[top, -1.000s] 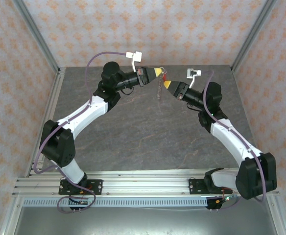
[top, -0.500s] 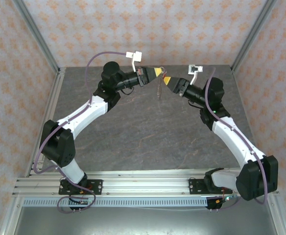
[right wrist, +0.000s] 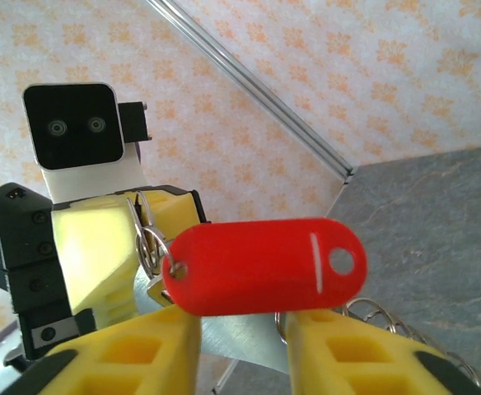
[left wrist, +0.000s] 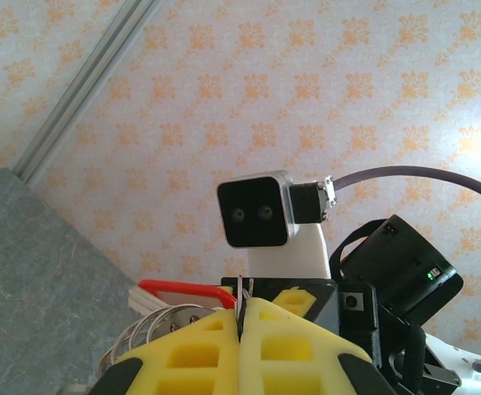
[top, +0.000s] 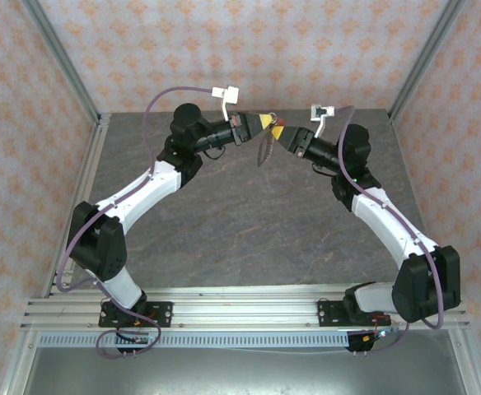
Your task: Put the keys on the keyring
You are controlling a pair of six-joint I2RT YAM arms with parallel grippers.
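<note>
My left gripper (top: 267,122) is shut on the thin wire of the keyring (left wrist: 240,286), whose grey loops (top: 266,148) hang below it above the table's far middle. The keys, a red tag (right wrist: 261,265) with a silver blade (right wrist: 245,337), hang from a small ring (right wrist: 146,243) at the left gripper's yellow fingers (right wrist: 92,247). My right gripper (top: 282,134) meets the left one tip to tip. The blade lies between the right gripper's fingers (right wrist: 150,350), which are still partly open, and the tag rests just above them. In the top view the red piece (top: 278,126) sits between the two tips.
The dark grey tabletop (top: 249,222) lies under both raised arms. Patterned walls with aluminium posts (top: 63,70) close in the back and sides. A rail (top: 224,300) runs along the near edge by the arm bases.
The right gripper has moved left and farther back, up to the left gripper's tip. The hanging loops have swung slightly left. The left arm has stayed still.
</note>
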